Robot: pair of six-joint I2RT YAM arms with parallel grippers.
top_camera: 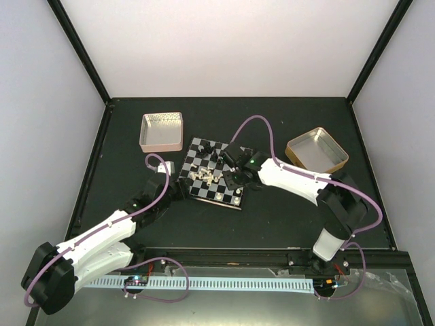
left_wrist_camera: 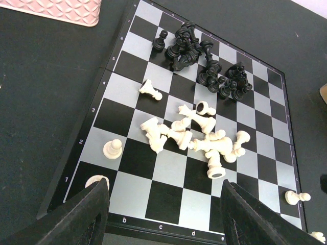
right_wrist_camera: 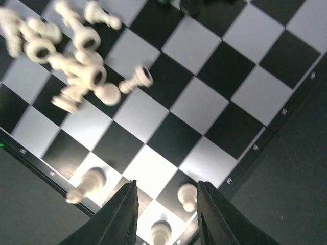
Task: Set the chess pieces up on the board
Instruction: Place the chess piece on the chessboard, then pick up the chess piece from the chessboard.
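The checkered board [top_camera: 193, 156] lies mid-table. In the left wrist view the board [left_wrist_camera: 168, 204] carries a heap of toppled cream-white pieces [left_wrist_camera: 204, 140] in its middle and a cluster of black pieces [left_wrist_camera: 204, 61] at its far side. A white pawn [left_wrist_camera: 112, 149] stands upright near the left edge, and another white piece [left_wrist_camera: 97, 181] stands by my left finger. My left gripper [left_wrist_camera: 163, 206] is open and empty over the board's near edge [top_camera: 178, 189]. My right gripper [right_wrist_camera: 166, 206] is open above the board's corner [top_camera: 235, 179], where three white pieces [right_wrist_camera: 188, 196] stand.
A pink square tin [top_camera: 162, 131] sits left of the board's far side. A gold tin [top_camera: 317, 150] sits at the right. Two white pieces [left_wrist_camera: 296, 197] stand near the board's right edge. Dark frame posts rise at the table's back corners.
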